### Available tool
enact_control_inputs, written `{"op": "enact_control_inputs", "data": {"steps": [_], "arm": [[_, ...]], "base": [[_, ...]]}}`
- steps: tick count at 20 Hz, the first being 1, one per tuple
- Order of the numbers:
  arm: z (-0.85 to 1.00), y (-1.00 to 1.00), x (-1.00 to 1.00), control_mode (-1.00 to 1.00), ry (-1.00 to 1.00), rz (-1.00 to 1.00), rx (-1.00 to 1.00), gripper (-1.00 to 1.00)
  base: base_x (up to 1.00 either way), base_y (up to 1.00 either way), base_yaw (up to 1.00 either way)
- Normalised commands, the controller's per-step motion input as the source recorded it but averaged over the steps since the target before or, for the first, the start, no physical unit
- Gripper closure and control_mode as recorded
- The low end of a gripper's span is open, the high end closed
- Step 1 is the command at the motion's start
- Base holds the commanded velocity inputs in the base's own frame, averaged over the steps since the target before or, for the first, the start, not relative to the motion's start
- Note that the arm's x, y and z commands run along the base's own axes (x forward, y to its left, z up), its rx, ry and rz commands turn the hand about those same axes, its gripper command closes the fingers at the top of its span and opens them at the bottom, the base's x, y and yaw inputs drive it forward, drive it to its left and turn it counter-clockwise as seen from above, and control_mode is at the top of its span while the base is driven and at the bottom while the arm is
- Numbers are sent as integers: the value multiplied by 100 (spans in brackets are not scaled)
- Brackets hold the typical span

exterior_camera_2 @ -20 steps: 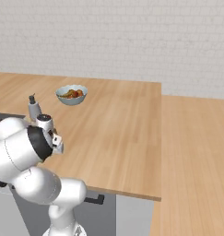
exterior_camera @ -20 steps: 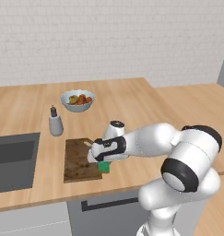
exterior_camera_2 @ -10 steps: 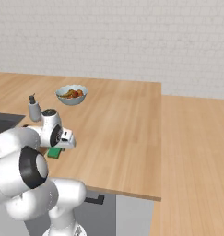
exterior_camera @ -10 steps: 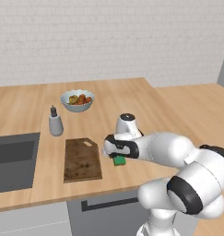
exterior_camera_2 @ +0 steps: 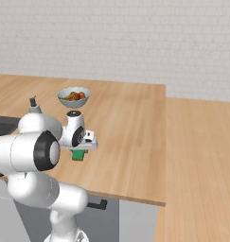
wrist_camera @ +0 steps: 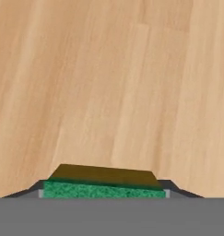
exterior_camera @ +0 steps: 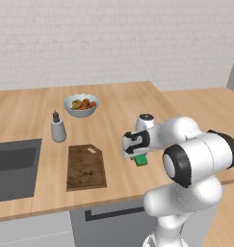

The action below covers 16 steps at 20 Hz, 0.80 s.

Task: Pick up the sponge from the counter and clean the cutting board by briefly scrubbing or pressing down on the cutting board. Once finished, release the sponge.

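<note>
The green sponge (exterior_camera: 141, 160) with its yellowish layer is clamped between my gripper (exterior_camera: 138, 156) fingers, low over the bare counter (exterior_camera: 118, 120). It hangs to the right of the dark brown cutting board (exterior_camera: 86, 166), clear of the board's edge. In the right base view the sponge (exterior_camera_2: 78, 155) pokes out under the gripper (exterior_camera_2: 80, 150). From the hand view the sponge (wrist_camera: 103, 189) spans the gap between the gripper (wrist_camera: 104, 193) tips, with plain wood grain beyond. I cannot tell if the sponge touches the wood.
A white bowl of fruit (exterior_camera: 80, 104) stands behind the board, and a small grey bottle (exterior_camera: 57, 129) sits to its left. The dark grey sink (exterior_camera: 12, 169) lies at the far left. The counter's front edge runs just below the board.
My arm has swung right with the sponge, from over the cutting board's right edge to the bare counter beside it. The board, bowl and bottle have stayed put.
</note>
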Motion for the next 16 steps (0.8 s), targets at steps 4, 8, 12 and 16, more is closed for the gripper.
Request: {"op": "enact_control_inputs", "data": {"steps": [4,8,12,16], "arm": [[-17,0,7,-100,0,4,-19,-100],[1,-1,10,-100,-1,3,-12,-100],[28,-19,9,-100,-3,4,0,-100],[79,-15,-3,-100,-7,4,8,-100]], "base": [[0,0,0],[0,0,0],[0,0,0],[0,0,0]]}}
